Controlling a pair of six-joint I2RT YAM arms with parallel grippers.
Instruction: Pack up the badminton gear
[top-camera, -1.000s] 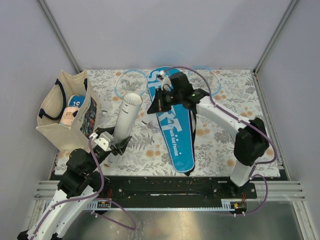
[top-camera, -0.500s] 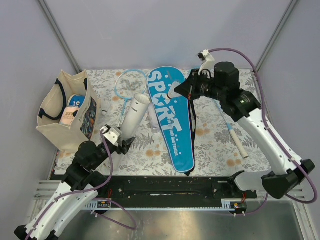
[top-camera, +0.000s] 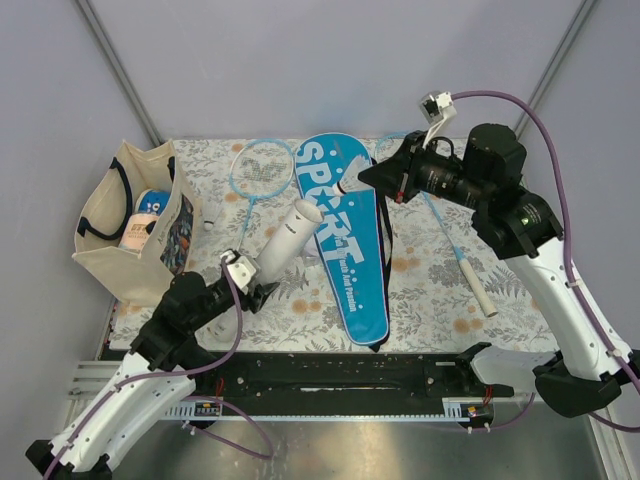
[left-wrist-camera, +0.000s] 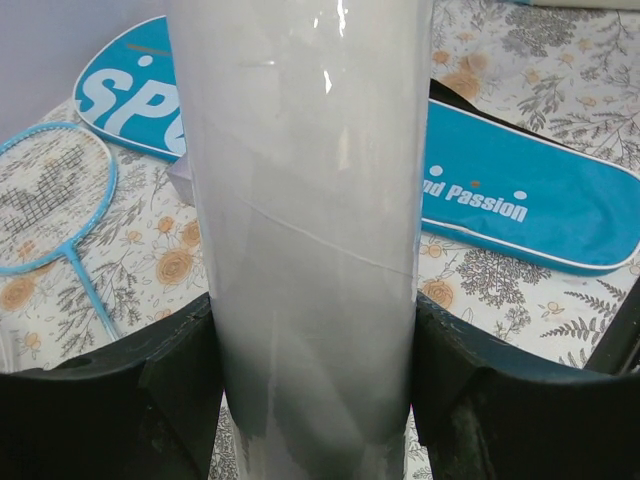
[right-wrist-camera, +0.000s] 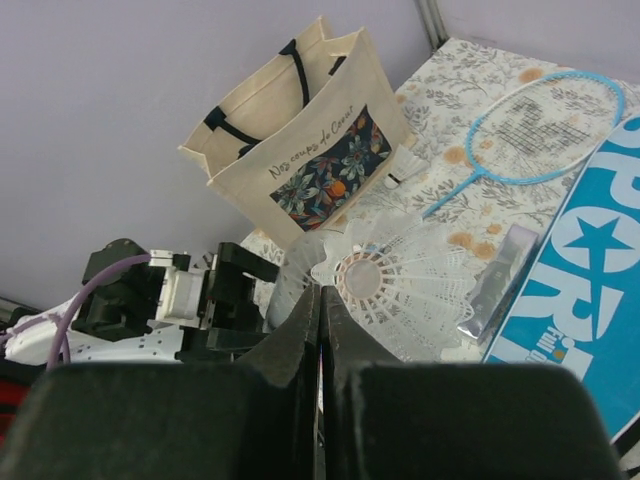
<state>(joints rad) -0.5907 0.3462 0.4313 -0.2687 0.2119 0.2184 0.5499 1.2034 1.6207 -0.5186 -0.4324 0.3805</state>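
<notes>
My left gripper (top-camera: 252, 287) is shut on the long white tube (top-camera: 290, 235). The tube is tilted, its open end up and to the right. In the left wrist view the tube (left-wrist-camera: 310, 230) fills the gap between both fingers (left-wrist-camera: 170, 390). My right gripper (top-camera: 365, 178) is shut on the skirt edge of a white shuttlecock (top-camera: 347, 186), held in the air above the blue "SPORT" cover (top-camera: 345, 255), a little beyond the tube's mouth. In the right wrist view the shuttlecock (right-wrist-camera: 400, 285) sits at the closed fingertips (right-wrist-camera: 320, 295). One light-blue racket (top-camera: 260, 168) lies at the back left. The other racket's white handle (top-camera: 475, 285) shows at the right.
A cream tote bag (top-camera: 130, 225) with items inside stands at the left edge. A loose shuttlecock (top-camera: 208, 226) lies beside it and also shows in the right wrist view (right-wrist-camera: 400, 165). A small clear plastic piece (right-wrist-camera: 495, 285) lies by the cover's left edge.
My right arm has lifted and swung right, carrying the shuttlecock over the cover. My left arm has tipped the tube lower, toward the right.
</notes>
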